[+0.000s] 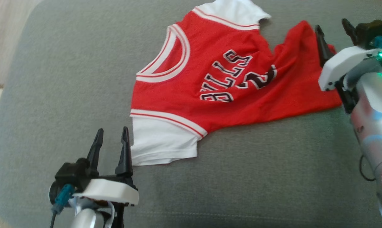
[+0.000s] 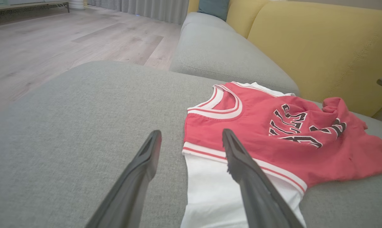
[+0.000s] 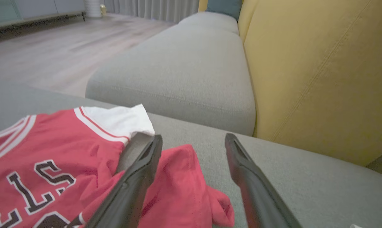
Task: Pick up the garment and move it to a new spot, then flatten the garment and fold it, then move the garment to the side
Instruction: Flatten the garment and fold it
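The garment (image 1: 216, 85) is lying crosswise on the sofa cushion (image 1: 51, 95), its white sleeve sitting just beside the wide-open left pincer (image 1: 112, 129) and its rumpled hem at the equally wide right pincer (image 1: 331, 24).

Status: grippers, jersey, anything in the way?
Left gripper, right gripper: jaws open, nothing held. Red BULLS jersey with white sleeves lies on grey fabric sofa cushion, hem end rumpled by right gripper. Yellow sofa backrest close beside it.

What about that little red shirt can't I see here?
- Head view: folds crumple the jersey's number; the right gripper covers part of its hem.
- Left wrist view: the bottom edge cuts off the white sleeve.
- Right wrist view: the lettering runs off the bottom edge.
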You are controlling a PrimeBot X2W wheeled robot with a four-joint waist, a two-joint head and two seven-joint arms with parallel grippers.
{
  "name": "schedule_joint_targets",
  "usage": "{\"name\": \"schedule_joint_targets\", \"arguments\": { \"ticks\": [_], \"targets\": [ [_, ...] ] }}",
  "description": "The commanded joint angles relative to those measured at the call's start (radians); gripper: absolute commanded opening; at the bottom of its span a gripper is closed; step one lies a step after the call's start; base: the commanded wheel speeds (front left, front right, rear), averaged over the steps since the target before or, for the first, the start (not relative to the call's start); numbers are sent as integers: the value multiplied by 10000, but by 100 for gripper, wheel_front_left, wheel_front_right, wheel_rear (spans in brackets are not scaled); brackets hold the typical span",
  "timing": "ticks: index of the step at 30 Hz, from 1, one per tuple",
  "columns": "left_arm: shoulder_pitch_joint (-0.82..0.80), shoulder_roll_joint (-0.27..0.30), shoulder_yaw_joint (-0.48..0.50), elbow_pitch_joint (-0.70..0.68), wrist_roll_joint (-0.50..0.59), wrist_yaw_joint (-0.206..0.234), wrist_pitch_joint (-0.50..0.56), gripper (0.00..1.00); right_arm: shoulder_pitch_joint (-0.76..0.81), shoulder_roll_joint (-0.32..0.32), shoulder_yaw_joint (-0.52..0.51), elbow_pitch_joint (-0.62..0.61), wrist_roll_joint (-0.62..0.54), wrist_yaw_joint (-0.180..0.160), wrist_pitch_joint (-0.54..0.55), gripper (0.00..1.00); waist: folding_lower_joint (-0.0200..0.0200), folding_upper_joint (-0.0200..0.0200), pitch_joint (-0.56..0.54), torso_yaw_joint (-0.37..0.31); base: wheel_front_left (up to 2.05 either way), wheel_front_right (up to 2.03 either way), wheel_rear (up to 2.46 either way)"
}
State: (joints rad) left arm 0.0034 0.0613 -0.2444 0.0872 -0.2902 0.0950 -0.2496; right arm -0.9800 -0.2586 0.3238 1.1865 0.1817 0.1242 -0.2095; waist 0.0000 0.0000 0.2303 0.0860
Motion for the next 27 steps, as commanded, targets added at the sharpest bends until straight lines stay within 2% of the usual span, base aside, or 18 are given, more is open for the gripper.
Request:
{"name": "schedule_joint_targets", "arguments": {
  "ticks": [1,7,13,18,22,27],
  "targets": [
    [-331,-9,395,-352,106,-54,-121,100,29,196,7,-413,164,65,-286,100,0,0,-240,-291,0,0,0],
    [-319,-39,656,-256,50,-13,-122,100,1105,380,-434,-1438,384,65,-509,100,0,0,-602,-728,0,0,0],
    [-110,-67,899,-126,19,-33,-122,100,3458,752,-1625,-4306,-59,65,-519,100,0,0,-1072,-1110,0,0,0],
    [170,-83,1033,35,-5,-139,-122,100,5430,1520,-2386,-6401,-707,65,-521,100,0,0,-1467,-1341,0,0,0],
    [409,-94,1102,134,-34,-230,-122,100,6642,1941,-2673,-7621,-933,65,-521,100,0,0,-1697,-1452,0,0,0],
    [709,-103,1108,201,-63,-319,-122,100,7566,2073,-2509,-8452,-766,65,-520,100,0,0,-1950,-1430,0,0,0]
  ]
}}
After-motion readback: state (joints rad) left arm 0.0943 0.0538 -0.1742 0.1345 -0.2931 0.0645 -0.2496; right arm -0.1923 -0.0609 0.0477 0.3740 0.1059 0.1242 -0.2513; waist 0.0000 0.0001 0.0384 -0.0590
